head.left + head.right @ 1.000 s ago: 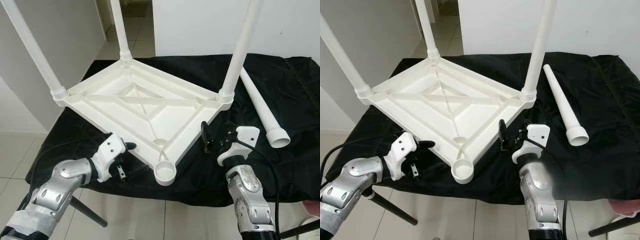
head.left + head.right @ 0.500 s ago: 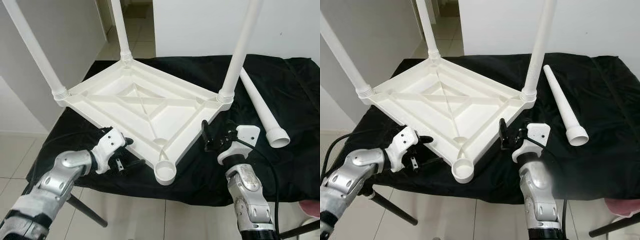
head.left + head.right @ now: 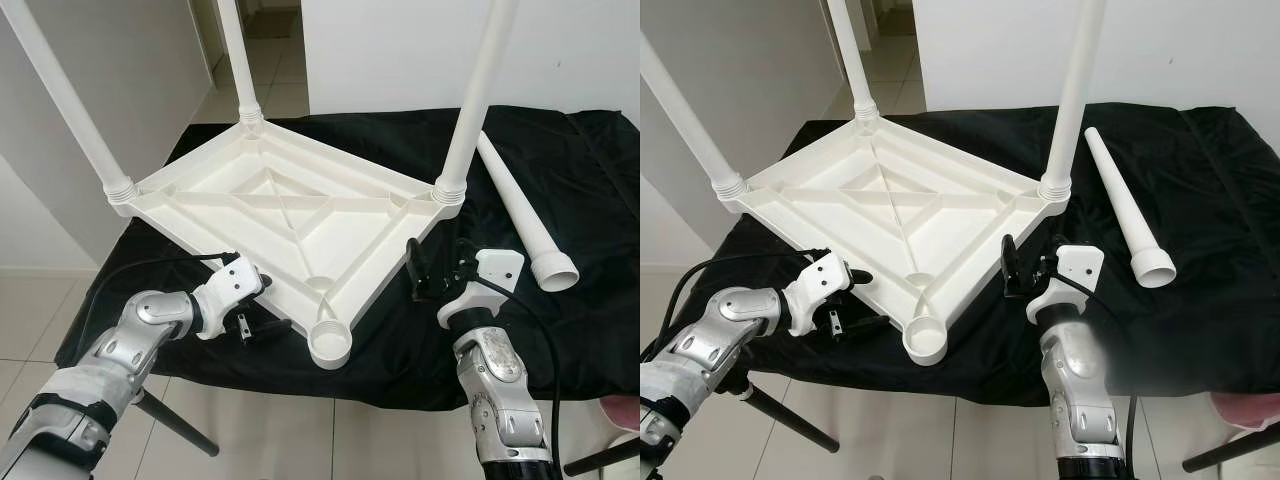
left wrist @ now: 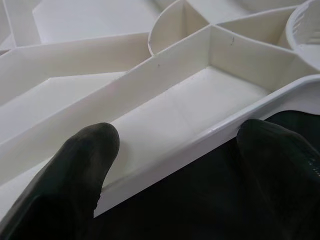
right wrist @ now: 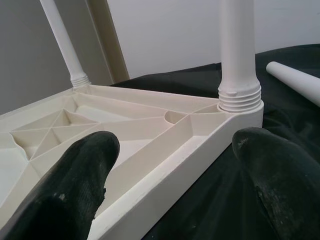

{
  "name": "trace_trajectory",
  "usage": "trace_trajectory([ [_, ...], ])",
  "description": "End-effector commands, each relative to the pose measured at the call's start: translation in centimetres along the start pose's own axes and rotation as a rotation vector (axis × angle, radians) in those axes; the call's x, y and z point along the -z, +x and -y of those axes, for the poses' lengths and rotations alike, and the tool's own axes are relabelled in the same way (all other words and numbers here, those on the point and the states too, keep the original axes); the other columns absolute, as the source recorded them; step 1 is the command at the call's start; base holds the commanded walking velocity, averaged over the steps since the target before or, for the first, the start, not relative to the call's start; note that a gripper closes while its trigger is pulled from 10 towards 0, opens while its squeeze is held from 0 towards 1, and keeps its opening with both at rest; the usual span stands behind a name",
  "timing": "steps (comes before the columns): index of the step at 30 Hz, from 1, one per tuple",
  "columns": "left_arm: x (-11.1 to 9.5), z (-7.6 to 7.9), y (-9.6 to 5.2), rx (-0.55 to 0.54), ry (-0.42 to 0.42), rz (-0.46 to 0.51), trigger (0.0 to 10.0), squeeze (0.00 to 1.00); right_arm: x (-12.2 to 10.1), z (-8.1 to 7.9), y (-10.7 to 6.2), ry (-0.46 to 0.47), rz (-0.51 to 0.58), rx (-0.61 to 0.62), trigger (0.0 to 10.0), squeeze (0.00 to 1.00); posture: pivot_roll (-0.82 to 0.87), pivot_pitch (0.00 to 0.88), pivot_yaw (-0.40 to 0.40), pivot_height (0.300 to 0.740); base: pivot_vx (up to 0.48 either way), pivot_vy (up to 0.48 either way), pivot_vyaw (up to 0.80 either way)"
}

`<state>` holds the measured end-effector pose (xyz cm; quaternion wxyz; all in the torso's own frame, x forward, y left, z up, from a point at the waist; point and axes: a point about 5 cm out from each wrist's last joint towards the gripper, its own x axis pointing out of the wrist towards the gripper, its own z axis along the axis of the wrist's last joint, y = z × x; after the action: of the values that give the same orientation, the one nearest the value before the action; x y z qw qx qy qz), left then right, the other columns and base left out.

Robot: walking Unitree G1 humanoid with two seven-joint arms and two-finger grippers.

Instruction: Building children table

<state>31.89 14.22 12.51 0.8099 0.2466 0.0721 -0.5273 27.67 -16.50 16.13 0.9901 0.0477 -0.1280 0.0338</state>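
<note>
The white children's table top (image 3: 290, 215) lies upside down on a black cloth (image 3: 560, 170). Three white legs stand screwed into its corners: the left (image 3: 70, 100), far (image 3: 235, 55) and right (image 3: 478, 90) ones. The near corner socket (image 3: 330, 343) is empty. A loose fourth leg (image 3: 520, 215) lies on the cloth to the right. My left gripper (image 3: 262, 308) is open astride the near-left rim, one finger above it and one below; the left wrist view shows the rim (image 4: 210, 135) between the fingers. My right gripper (image 3: 435, 272) is open at the near-right rim, close to the right leg's base (image 5: 240, 97).
The cloth-covered stand ends just below the empty socket, with tiled floor beyond its front edge. A black support leg slants down under the left side. A cable (image 3: 540, 340) loops by my right arm. A pink object (image 3: 625, 410) sits at the bottom right.
My left gripper has moved forward and turned so that its fingers now straddle the near-left rim. The right gripper has stayed almost still.
</note>
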Motion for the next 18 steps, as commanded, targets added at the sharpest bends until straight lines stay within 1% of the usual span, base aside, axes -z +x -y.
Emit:
trace_trajectory([
  [1,0.6,1.3,-0.1,0.328,0.010,-0.048,10.0,0.00,0.1,-0.4,-0.2,0.008,-0.004,0.001,10.0,0.00,-0.08,0.068,0.130,0.740,0.000,0.000,0.00],
  [5,0.6,1.2,-0.1,0.337,0.012,-0.056,10.0,0.00,0.1,-0.4,-0.2,0.009,-0.003,0.003,10.0,0.00,-0.09,0.071,0.136,0.740,0.000,0.000,0.00],
  [9,0.5,1.0,0.1,0.376,-0.012,-0.060,10.0,0.00,0.0,-0.3,-0.4,0.008,-0.001,0.014,10.0,0.00,-0.09,0.081,0.146,0.740,0.000,0.000,0.00],
  [13,0.5,0.9,0.1,0.386,-0.012,-0.062,10.0,0.00,0.0,-0.3,-0.5,0.009,-0.002,0.018,10.0,0.00,-0.10,0.089,0.150,0.740,0.000,0.000,0.00],
  [18,0.8,0.9,0.5,0.410,-0.008,-0.075,10.0,0.00,0.0,-0.4,-1.2,0.010,-0.011,0.031,10.0,0.00,-0.10,0.118,0.160,0.740,0.000,0.000,0.00],
])
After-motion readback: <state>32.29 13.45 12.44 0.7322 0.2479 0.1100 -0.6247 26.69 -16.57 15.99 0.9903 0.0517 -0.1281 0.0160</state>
